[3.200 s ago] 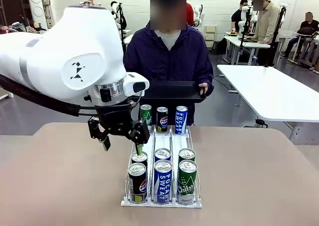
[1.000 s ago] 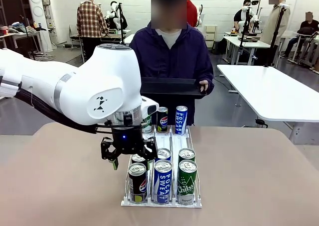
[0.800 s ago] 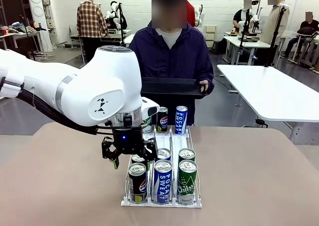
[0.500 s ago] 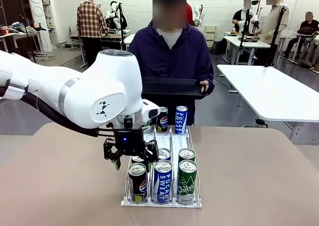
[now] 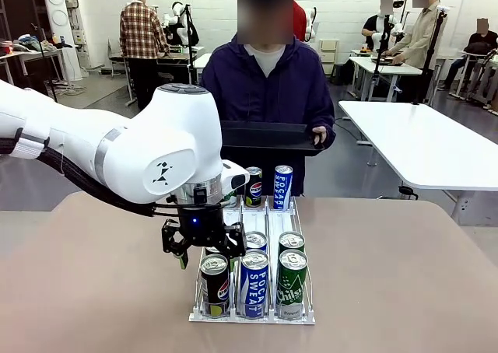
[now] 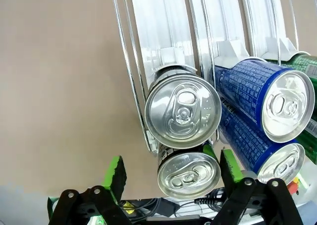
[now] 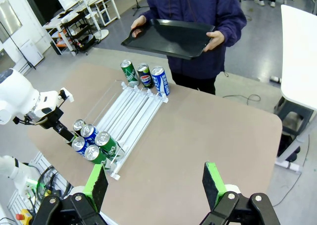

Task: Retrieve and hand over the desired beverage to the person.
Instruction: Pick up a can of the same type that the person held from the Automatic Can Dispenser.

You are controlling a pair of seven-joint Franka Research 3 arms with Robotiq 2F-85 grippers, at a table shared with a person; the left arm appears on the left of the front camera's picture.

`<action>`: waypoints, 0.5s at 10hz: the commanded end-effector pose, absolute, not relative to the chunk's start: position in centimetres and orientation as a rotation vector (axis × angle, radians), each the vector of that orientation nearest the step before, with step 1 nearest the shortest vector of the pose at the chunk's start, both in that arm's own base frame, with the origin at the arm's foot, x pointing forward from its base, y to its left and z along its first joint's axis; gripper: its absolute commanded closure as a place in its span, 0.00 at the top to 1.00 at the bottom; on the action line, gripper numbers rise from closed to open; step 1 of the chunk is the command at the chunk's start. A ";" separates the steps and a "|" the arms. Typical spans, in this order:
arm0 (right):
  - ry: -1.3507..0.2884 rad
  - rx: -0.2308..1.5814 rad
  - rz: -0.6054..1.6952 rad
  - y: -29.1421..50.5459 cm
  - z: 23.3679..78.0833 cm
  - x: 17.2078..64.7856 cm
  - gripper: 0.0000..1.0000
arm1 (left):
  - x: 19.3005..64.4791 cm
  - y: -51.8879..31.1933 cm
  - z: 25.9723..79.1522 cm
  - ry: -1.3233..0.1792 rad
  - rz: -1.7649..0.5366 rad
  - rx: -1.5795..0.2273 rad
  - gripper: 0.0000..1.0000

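A wire rack [image 5: 250,318] on the tan table holds three lanes of beverage cans. At its near end stand a Pepsi can [image 5: 214,284], a Pocari Sweat can [image 5: 254,283] and a Chilsung can [image 5: 292,283], with more cans behind them. My left gripper [image 5: 207,256] hangs low over the left lane, open. In the left wrist view its green pads [image 6: 115,173] flank a silver-topped can [image 6: 189,169]; one pad is close to it and the other stands apart. The person [image 5: 264,89] holds a black tray [image 5: 268,139] at the far edge. My right gripper [image 7: 154,185] is open, high above the table.
Three more cans, among them a Pepsi [image 5: 253,186] and a Pocari Sweat [image 5: 282,186], stand at the rack's far end, with bare lanes [image 6: 163,27] between the two groups. Open tabletop [image 5: 389,275] lies on both sides of the rack. A white table [image 5: 424,135] stands behind on the right.
My left gripper has sunk lower and slid toward the near end of the left lane. Its fingers still stand wide. The person and the tray have not moved.
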State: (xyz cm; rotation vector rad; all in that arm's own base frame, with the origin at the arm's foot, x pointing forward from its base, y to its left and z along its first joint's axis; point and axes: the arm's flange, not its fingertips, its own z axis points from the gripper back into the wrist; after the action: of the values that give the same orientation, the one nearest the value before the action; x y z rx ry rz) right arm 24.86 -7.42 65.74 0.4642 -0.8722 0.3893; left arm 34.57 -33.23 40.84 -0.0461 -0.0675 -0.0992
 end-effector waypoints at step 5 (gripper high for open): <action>-0.876 0.481 0.396 -7.4 65.7 25.0 1.00 | 34.5 -33.2 41.2 -0.012 -0.098 -0.081 0.00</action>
State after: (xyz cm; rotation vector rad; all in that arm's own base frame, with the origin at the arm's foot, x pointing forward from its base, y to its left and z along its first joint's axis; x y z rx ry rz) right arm 24.86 -7.42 65.74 0.4642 -0.8722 0.3893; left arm 34.49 -33.38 41.04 -0.0672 -0.0485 -0.0911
